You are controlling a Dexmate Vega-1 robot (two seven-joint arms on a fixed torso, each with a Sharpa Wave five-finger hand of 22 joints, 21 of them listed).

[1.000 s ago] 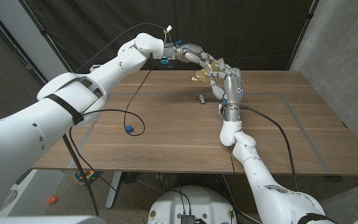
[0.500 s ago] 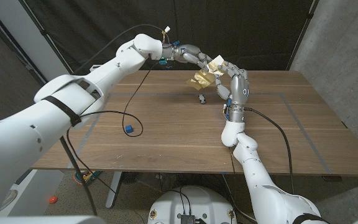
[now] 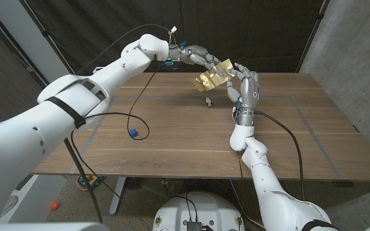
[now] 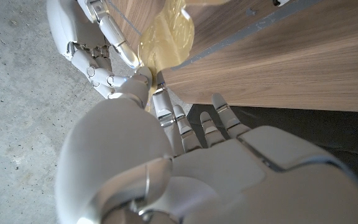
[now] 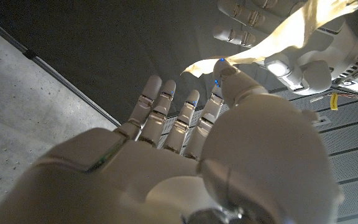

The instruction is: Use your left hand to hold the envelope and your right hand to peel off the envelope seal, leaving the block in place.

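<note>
My right hand (image 3: 245,88) stands nearest me, raised off the wooden table (image 3: 172,138) with its back toward the head camera and its fingers reaching up to the envelope (image 3: 209,79). In the right wrist view a fingertip (image 5: 229,73) touches a pale, curling edge of paper (image 5: 272,40); I judge that I am pinching the seal strip there, though I cannot tell how firm the hold is.

Just beyond, the envelope hangs in the air above the table's far half, crumpled and golden. My left hand (image 3: 201,58) grips it from the far side, with the arm stretched across from the left.

As for progress, the holding step looks done and the peel looks under way. The envelope is lifted and folded open, but I cannot see a strip fully freed, so the peel remains to finish.

A small dark block (image 3: 209,101) sits on the table directly below the envelope, apart from both hands; it should stay put. A small blue object (image 3: 133,133) on a black cable (image 3: 131,102) lies nearer me on the left, well clear. Nothing blocks the pull.
</note>
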